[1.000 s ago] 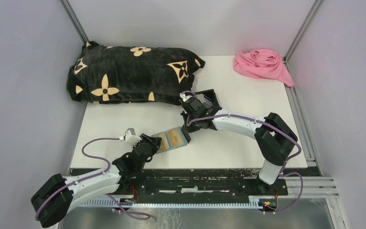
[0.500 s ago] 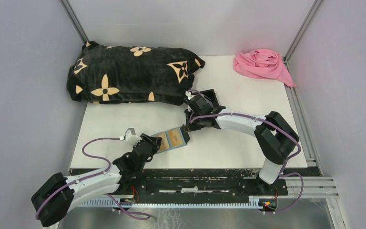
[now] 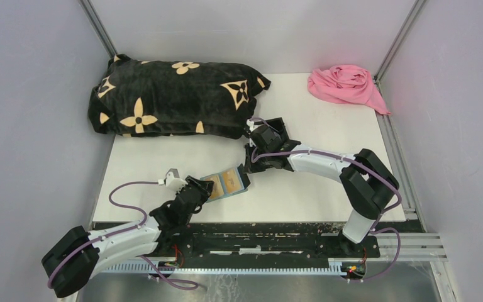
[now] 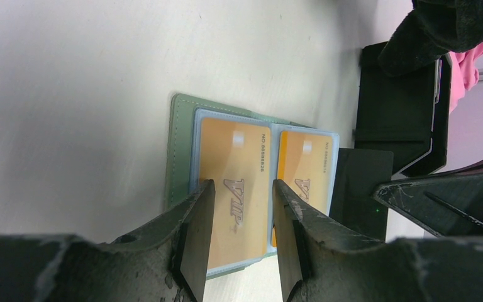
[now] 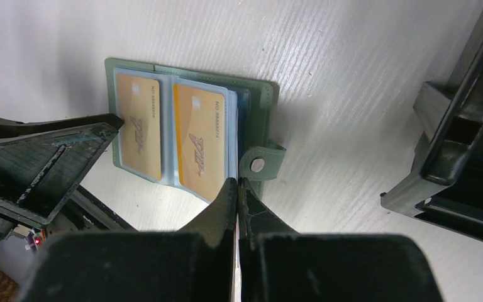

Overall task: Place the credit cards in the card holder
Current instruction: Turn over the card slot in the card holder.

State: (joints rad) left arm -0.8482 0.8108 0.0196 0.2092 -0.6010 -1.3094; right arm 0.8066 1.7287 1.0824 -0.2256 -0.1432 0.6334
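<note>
Cards (image 5: 198, 143), 2 glossy rectangles, fill stitched holder (image 5: 268, 106).

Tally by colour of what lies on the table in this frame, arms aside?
Black: 2, flowered blanket and open box
Pink: 1, cloth
Green: 1, card holder, lying open
Tan: 2, cards in its sleeves
Total: 6

The first card (image 4: 236, 170) in the open holder (image 4: 180, 126) bears a slanted, outlined "VIP" and, along one edge, small print that reads "NO.8888" followed by digits too small to tell. The second card (image 4: 308, 165) beside it shows the same "VIP" and a similar "NO.8888…" line.
</note>
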